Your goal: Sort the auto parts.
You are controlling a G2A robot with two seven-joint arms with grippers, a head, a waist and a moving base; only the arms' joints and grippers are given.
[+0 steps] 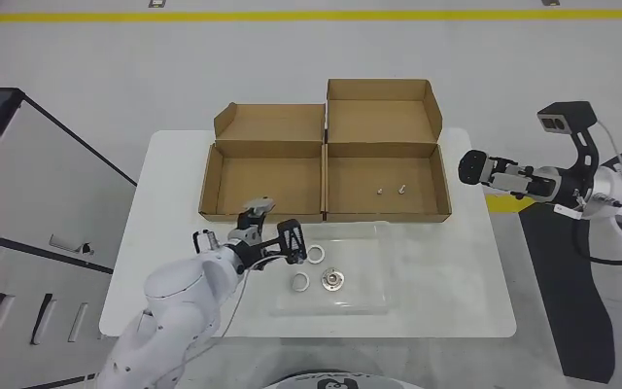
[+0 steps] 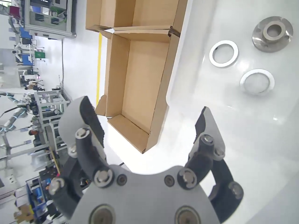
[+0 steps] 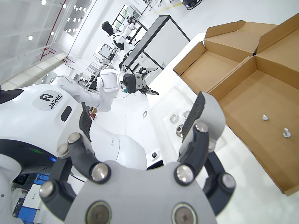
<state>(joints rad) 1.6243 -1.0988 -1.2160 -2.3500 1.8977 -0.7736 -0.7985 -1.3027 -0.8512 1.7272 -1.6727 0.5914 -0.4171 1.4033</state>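
Observation:
Two white rings (image 1: 316, 254) (image 1: 300, 282) and a metal flange (image 1: 333, 281) lie in a clear tray (image 1: 369, 297) at the table's front. My left gripper (image 1: 275, 222) hovers open and empty over the tray's left end, by the front wall of the empty left cardboard box (image 1: 262, 180). From the left wrist, the rings (image 2: 223, 53) (image 2: 257, 81) and flange (image 2: 272, 33) lie beyond the open gripper (image 2: 144, 110). Two bolts (image 1: 382, 190) (image 1: 399, 188) rest in the right box (image 1: 428, 180). My right gripper (image 1: 473, 167) (image 3: 142, 110) is open and empty, off the table's right edge.
Both boxes stand side by side at the back of the white table (image 1: 466, 282), lids folded back. A dark-framed stand (image 1: 39, 175) is left of the table. A camera mount (image 1: 567, 117) stands to the right.

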